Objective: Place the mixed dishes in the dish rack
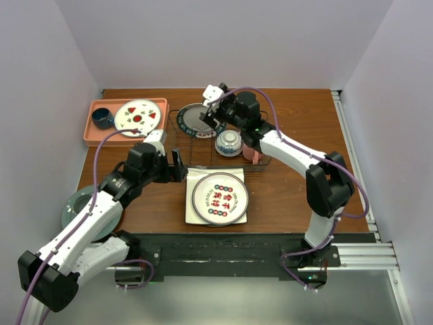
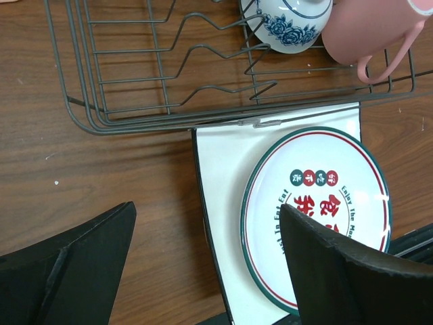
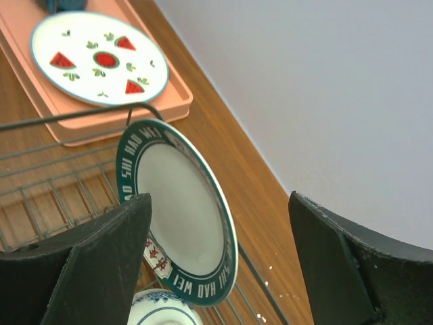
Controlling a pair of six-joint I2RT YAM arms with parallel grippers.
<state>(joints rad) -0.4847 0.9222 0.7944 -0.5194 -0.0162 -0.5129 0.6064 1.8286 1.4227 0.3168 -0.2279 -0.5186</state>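
Green plate half hidden by L arm; pink mug mostly behind R arm.

Overhead + wrist cams, rack shared

I count plates 5: blue-lettered rim plate, watermelon plate, white square plate, red-and-green rimmed round plate, pale green plate | patterned bowl 1 | pink mug 1 | dark blue cup 1 | salmon tray 1 | wire dish rack 1

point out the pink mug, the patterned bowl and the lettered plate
pink mug (image 2: 369, 37), left wrist view, side wall
patterned bowl (image 2: 287, 26), left wrist view, flowered outer wall
lettered plate (image 3: 183, 203), right wrist view, white centre
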